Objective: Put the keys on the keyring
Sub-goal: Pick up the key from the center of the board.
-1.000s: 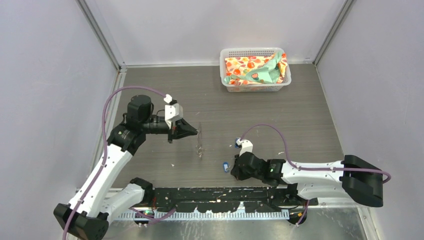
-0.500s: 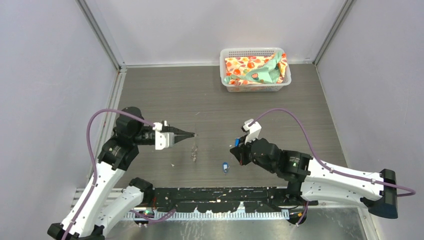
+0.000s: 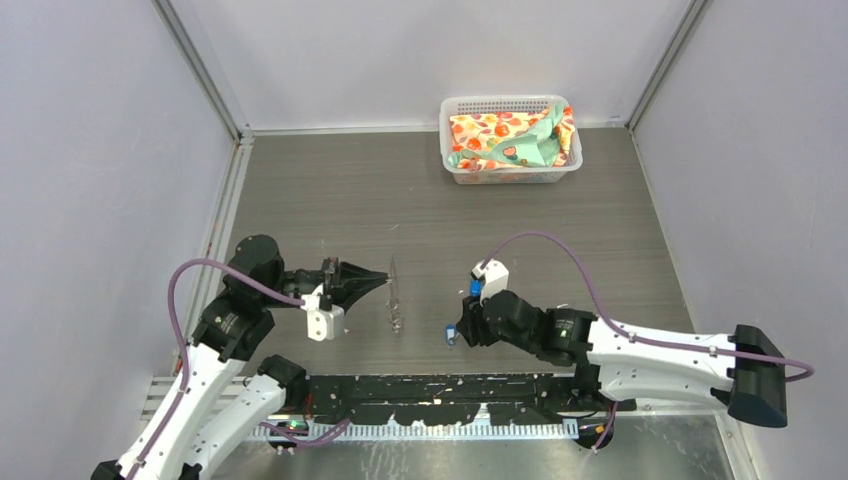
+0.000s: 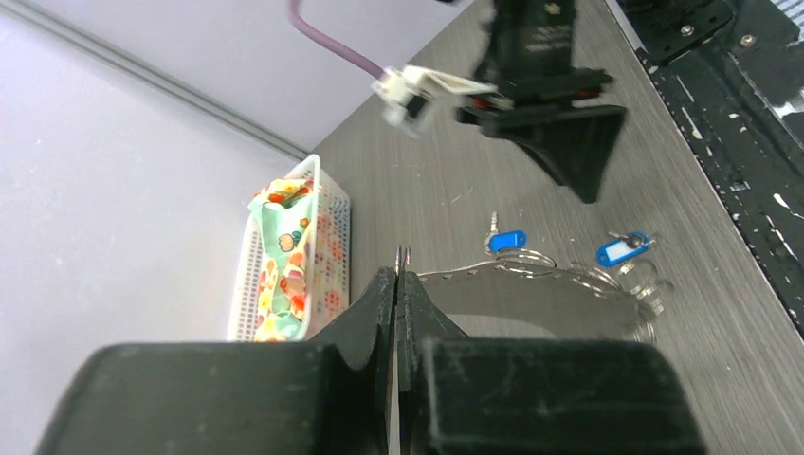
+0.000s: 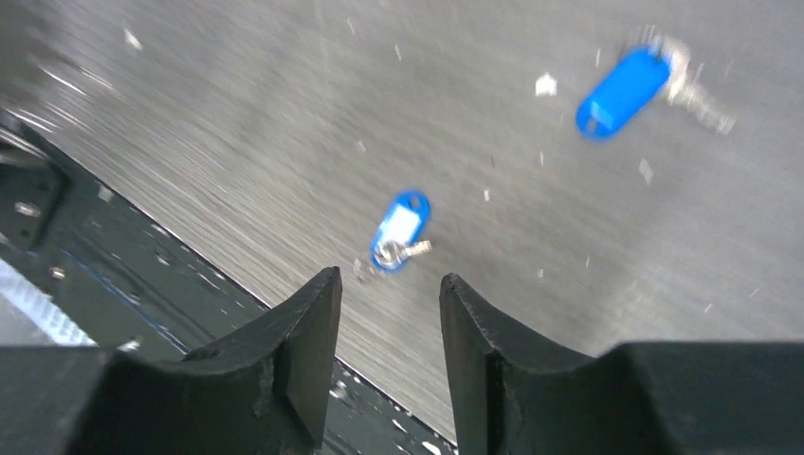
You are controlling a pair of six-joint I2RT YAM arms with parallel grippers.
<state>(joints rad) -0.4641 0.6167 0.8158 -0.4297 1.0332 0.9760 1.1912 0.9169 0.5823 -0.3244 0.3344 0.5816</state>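
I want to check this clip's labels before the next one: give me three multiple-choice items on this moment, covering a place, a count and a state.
1. Where does the basket stand?
A) at the back right of the table
B) between the arm bases
C) at the front left corner

2. How many blue keys lie on the table?
A) one
B) two
C) three

3. The left gripper is:
A) open and empty
B) shut on a key
C) shut on the keyring

Answers:
1 A, since the top view shows it by the back wall, right of centre.
2 B, since both wrist views show two blue heads lying apart.
3 C, since its fingers meet on the ring's wire.
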